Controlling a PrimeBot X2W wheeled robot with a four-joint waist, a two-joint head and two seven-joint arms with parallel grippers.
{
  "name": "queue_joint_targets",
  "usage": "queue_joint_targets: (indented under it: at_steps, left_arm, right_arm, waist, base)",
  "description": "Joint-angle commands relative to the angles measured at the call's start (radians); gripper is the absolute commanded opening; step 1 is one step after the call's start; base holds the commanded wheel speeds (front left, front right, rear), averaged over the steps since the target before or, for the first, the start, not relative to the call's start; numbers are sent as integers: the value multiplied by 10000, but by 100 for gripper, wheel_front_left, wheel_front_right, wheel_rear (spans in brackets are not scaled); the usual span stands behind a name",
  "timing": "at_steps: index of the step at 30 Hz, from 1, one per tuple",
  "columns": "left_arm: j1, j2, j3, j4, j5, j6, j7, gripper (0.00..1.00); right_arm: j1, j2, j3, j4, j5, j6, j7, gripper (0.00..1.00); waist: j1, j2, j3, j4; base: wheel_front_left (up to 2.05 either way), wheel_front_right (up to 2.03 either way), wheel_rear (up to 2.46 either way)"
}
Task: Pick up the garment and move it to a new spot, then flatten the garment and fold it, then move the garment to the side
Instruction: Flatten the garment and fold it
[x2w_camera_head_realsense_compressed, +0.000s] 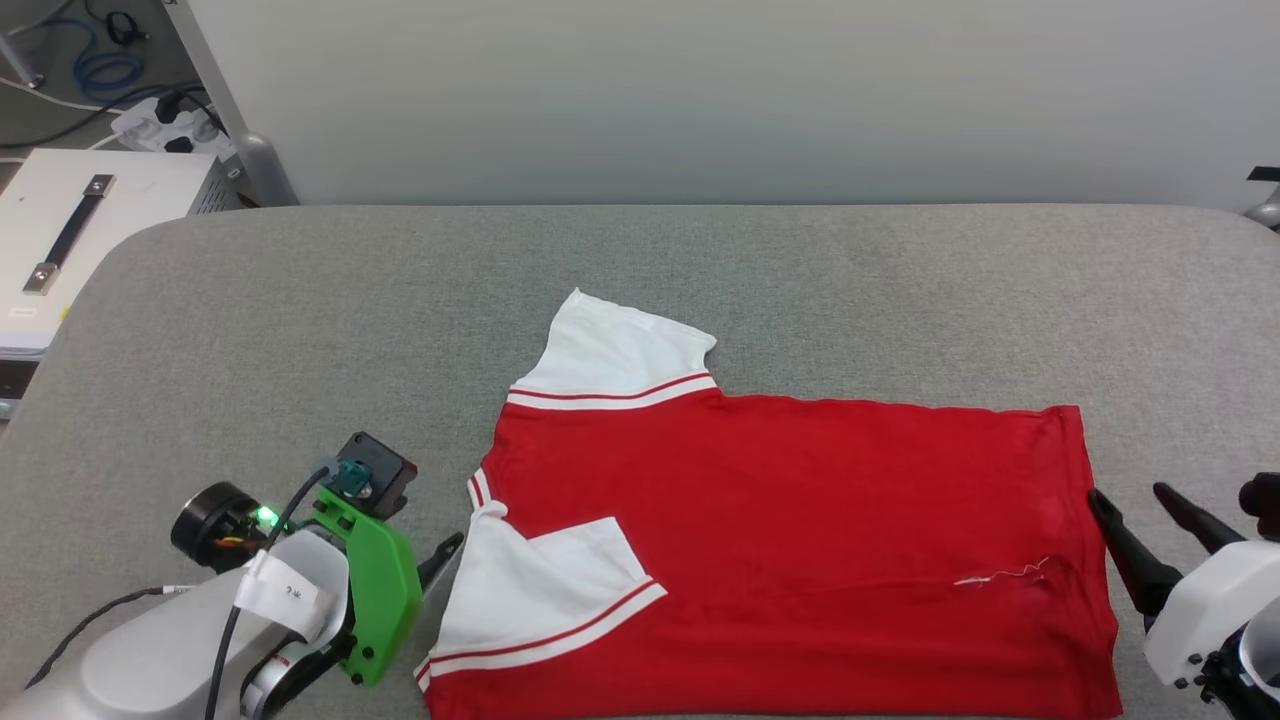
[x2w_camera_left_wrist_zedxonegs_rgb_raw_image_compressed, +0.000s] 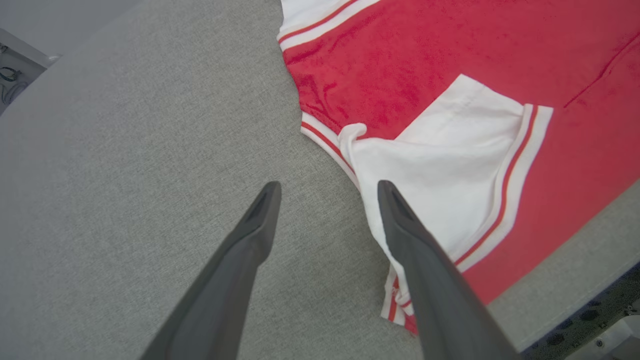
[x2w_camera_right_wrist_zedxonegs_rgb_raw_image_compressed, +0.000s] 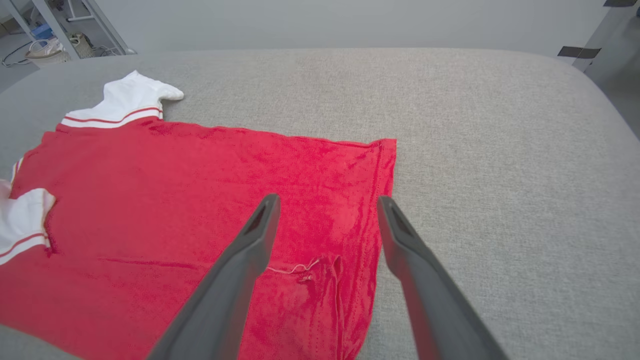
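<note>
Pincers on both arms stood wide, with nothing held between their fingers. The left pincer (x2w_camera_left_wrist_zedxonegs_rgb_raw_image_compressed: 327, 187) hung low over the grey tabletop (x2w_camera_left_wrist_zedxonegs_rgb_raw_image_compressed: 125, 150) at the garment's (x2w_camera_left_wrist_zedxonegs_rgb_raw_image_compressed: 425, 60) collar end. In its own wrist view one dark finger lay over bare grey cloth and the other crossed the edge of a white sleeve (x2w_camera_left_wrist_zedxonegs_rgb_raw_image_compressed: 450, 165); whether that finger touched the fabric could not be told. From the head view one dark fingertip of the left pincer (x2w_camera_head_realsense_compressed: 445, 555) poked out past its green mount (x2w_camera_head_realsense_compressed: 385, 590), just beside that sleeve.

The right pincer (x2w_camera_right_wrist_zedxonegs_rgb_raw_image_compressed: 327, 200) was at the opposite end, by the hem. In its wrist view one finger stood over red cloth and the other over the tabletop just past the hem, with a loose white thread (x2w_camera_right_wrist_zedxonegs_rgb_raw_image_compressed: 292, 269) near the hem between them. In the head view the right pincer (x2w_camera_head_realsense_compressed: 1128, 495) sat just off the hem's edge.

The garment (x2w_camera_head_realsense_compressed: 780, 520) lay flat across the near middle of the tabletop (x2w_camera_head_realsense_compressed: 300, 320), red body spread left to right. Its far sleeve (x2w_camera_head_realsense_compressed: 610, 350) stuck out toward the wall, and the near sleeve (x2w_camera_head_realsense_compressed: 540, 590) was folded in over the red.

Beyond the tabletop's left corner stood a white box (x2w_camera_head_realsense_compressed: 70, 220) with a black handle, a power strip (x2w_camera_head_realsense_compressed: 165, 125) and blue cable (x2w_camera_head_realsense_compressed: 100, 70).
</note>
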Motion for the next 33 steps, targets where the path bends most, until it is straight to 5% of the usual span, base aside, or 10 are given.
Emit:
queue_joint_targets:
  at_steps: [1,10,17,24,27,33]
  left_arm:
    - [-206,56,123,-121,196,165,-222,100]
    - [-1188,-174,903,21,657,677,-1384,100]
    - [-2645,-567,1695,1230,-152,-366,-1167,100]
    - [-4518,-987,1798,2486,-1235,-1428,1116,100]
    - [-5164,-1152,1663,2778,-1865,-1539,2651,100]
    - [-6389,-1482,1335,3301,-2010,-1589,4081,100]
  right_arm:
    - [187,363,-351,-210,-446,-7,-366,100]
    - [495,1938,-1536,-1584,-2008,-7,-1112,100]
    - [112,2334,-1374,-2680,-2387,-7,-903,100]
    - [-713,2438,-944,-3354,-2457,-7,-960,100]
    - [-982,2427,-778,-3453,-2486,-7,-999,100]
    - [-1495,2450,-615,-3468,-2520,-7,-1141,100]
  waist:
    - [0,0,-25,19]
    - [0,0,290,-225]
    - [0,0,1356,-757]
    - [0,0,2752,-1431]
    - [0,0,3235,-1650]
    - [0,0,4109,-1982]
  base:
    - [0,0,0]
    - [0,0,0]
    - [0,0,0]
    - [0,0,0]
    - [0,0,0]
    - [0,0,0]
